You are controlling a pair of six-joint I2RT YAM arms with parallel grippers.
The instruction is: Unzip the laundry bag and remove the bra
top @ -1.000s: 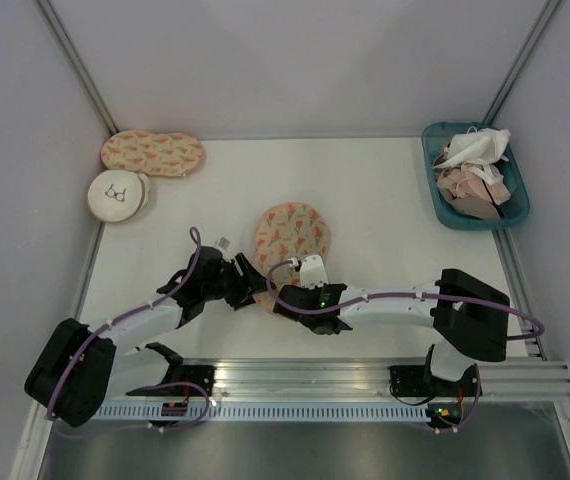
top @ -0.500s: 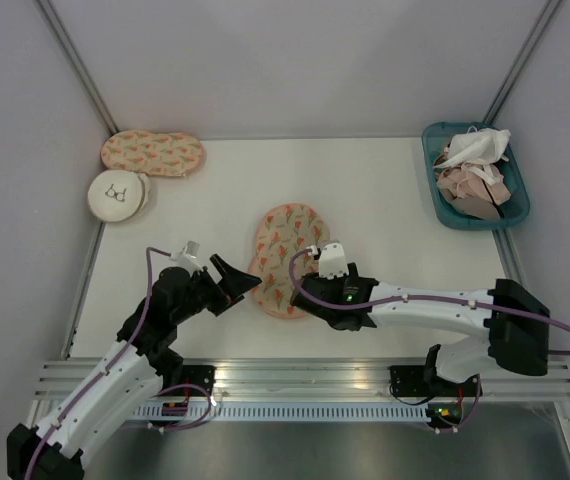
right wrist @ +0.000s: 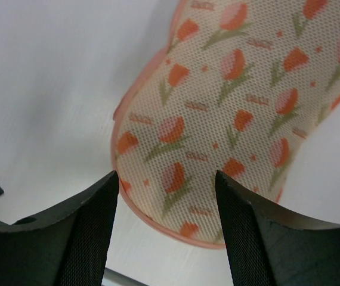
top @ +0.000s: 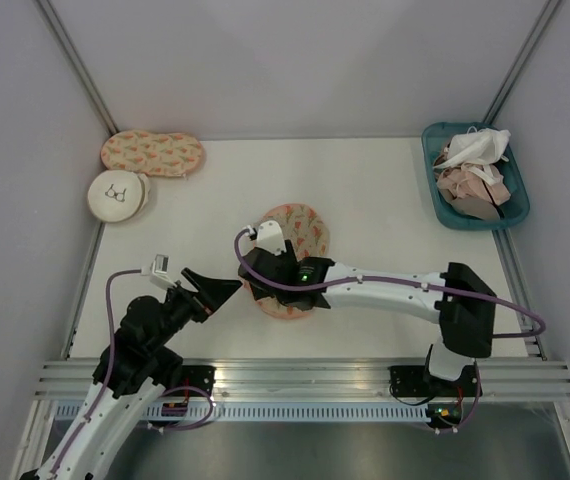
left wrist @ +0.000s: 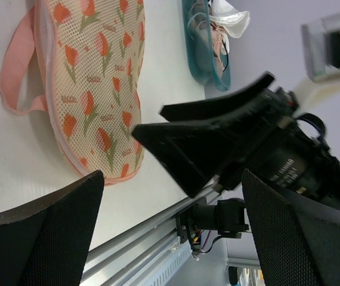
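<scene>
As table (top: 385, 190) holds: laundry bag (top: 310, 228) 2 | pouch (top: 117, 194) 1 | basket (top: 433, 160) 1

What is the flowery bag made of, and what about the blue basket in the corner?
The flowery bag looks like soft mesh cloth: close up you can see tiny holes all over it, with matte printed tulips and pink fabric edging. Its strap looks like pink woven ribbon. The blue basket is probably hard plastic, since its walls look smooth, stiff and slightly see-through.
</scene>
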